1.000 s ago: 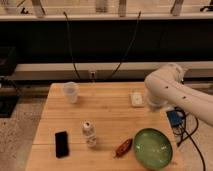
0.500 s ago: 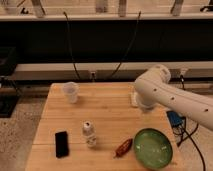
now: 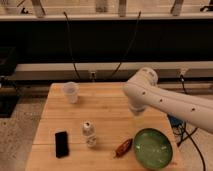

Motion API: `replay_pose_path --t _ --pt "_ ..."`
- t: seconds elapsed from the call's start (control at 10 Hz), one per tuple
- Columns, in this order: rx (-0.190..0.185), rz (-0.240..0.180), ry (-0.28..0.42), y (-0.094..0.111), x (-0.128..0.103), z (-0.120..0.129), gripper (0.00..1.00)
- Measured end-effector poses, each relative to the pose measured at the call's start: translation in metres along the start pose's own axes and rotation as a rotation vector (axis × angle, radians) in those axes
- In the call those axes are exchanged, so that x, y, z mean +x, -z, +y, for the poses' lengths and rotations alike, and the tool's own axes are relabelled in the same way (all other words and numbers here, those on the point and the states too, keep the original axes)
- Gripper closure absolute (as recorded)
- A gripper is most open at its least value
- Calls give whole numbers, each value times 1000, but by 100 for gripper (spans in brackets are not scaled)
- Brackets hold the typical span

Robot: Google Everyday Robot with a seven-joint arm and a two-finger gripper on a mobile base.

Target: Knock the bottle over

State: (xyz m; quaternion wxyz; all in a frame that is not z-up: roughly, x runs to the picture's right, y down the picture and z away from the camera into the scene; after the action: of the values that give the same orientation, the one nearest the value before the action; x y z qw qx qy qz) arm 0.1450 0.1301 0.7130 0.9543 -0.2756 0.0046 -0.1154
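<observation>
The bottle (image 3: 89,133) is small and clear with a whitish cap and a pale label. It stands upright on the wooden table (image 3: 105,112), front of centre. My white arm reaches in from the right over the table. Its gripper end (image 3: 136,108) hangs above the table's right middle, up and to the right of the bottle and well apart from it.
A translucent plastic cup (image 3: 71,92) stands at the table's back left. A black phone (image 3: 61,143) lies front left. A green bowl (image 3: 152,147) sits front right with a reddish-brown item (image 3: 123,147) beside it. Cables hang behind the table.
My arm has swung left over the table, toward the middle. It now covers the small white object at the back right. The bottle has not moved.
</observation>
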Motion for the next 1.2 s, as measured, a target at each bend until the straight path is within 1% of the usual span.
replay_pose_path --t 0.3,0.6,0.8,0.9,1.2 --pt "4 -14 33 -4 -14 -2 20" --pt "-2 -28 60 -12 -32 -2 20" --pt "-3 -36 80 -15 -39 -3 20" --pt "-4 -43 97 -16 -45 -4 22" --pt "-13 -46 107 -21 -52 -4 47"
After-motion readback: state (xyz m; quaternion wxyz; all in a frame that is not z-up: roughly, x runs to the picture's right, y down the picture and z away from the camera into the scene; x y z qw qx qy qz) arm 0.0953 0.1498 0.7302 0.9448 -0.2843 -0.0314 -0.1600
